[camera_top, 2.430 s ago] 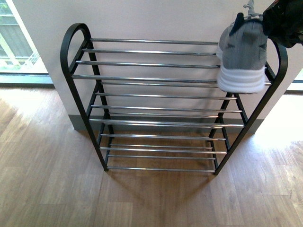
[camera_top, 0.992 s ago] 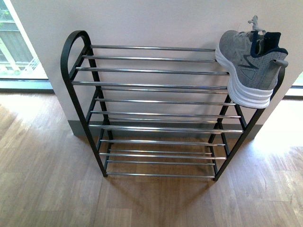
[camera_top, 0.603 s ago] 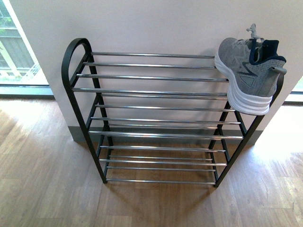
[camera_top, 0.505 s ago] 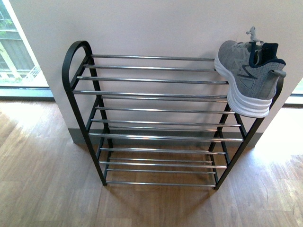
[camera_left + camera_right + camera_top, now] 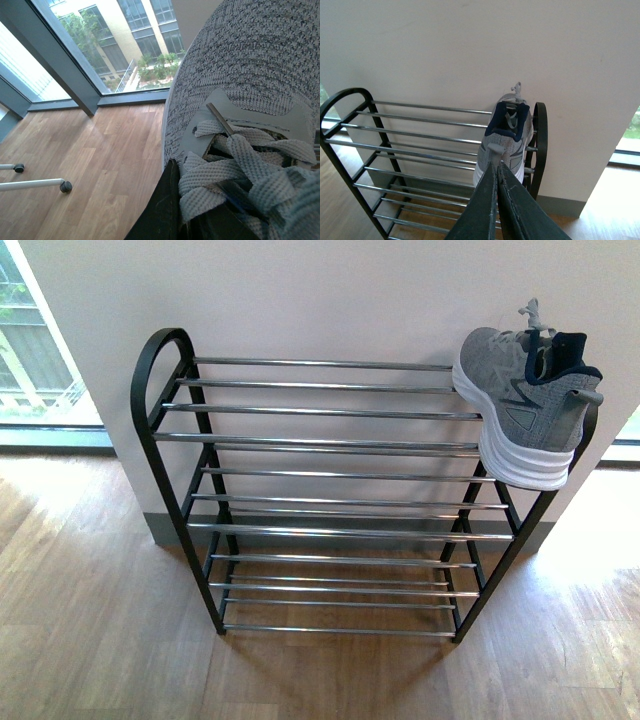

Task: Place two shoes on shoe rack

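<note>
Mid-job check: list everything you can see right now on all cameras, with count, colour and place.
Rack: one, black frame with chrome bars, against the wall.
Shoe on rack: one, grey with white sole, right end of the top tier, heel toward the robot.
Second shoe: one, grey knit with pale laces, fills the left wrist view, off the floor.
Wall: one, white, behind the rack.
Floor: one, brown wood, under the rack.
Windows: two, dark frames, one left and one right of the rack.
Castors: two, black, on white tubes, on the floor in the left wrist view.
Left gripper: one, black, shut on the second shoe at its laces.
Right gripper: one, dark, shut and empty, short of the rack.
</note>
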Action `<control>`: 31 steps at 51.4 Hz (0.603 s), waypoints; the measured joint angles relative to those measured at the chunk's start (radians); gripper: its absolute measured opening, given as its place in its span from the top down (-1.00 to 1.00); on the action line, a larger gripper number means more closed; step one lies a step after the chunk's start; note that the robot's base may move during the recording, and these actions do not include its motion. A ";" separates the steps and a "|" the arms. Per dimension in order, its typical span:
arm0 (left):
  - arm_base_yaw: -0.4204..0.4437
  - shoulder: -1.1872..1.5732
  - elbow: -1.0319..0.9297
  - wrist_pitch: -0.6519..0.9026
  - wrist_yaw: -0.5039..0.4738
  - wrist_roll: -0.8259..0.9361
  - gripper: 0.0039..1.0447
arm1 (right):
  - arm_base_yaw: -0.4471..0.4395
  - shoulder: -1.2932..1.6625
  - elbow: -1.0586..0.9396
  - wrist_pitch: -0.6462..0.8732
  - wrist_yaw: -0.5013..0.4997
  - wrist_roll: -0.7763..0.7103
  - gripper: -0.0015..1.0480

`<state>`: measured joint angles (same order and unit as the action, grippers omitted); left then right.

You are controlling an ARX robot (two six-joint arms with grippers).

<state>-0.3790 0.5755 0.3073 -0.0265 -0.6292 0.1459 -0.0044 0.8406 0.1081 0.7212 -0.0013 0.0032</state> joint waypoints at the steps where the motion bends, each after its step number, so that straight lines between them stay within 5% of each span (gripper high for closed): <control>1: 0.000 0.000 0.000 0.000 0.000 0.000 0.97 | 0.000 -0.011 -0.005 -0.006 0.000 0.000 0.97; 31: 0.000 0.000 0.000 0.000 0.000 0.000 0.97 | 0.001 -0.341 -0.089 -0.227 0.002 0.000 0.97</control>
<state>-0.3790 0.5755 0.3073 -0.0265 -0.6296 0.1459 -0.0036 0.4999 0.0189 0.4946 0.0002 0.0032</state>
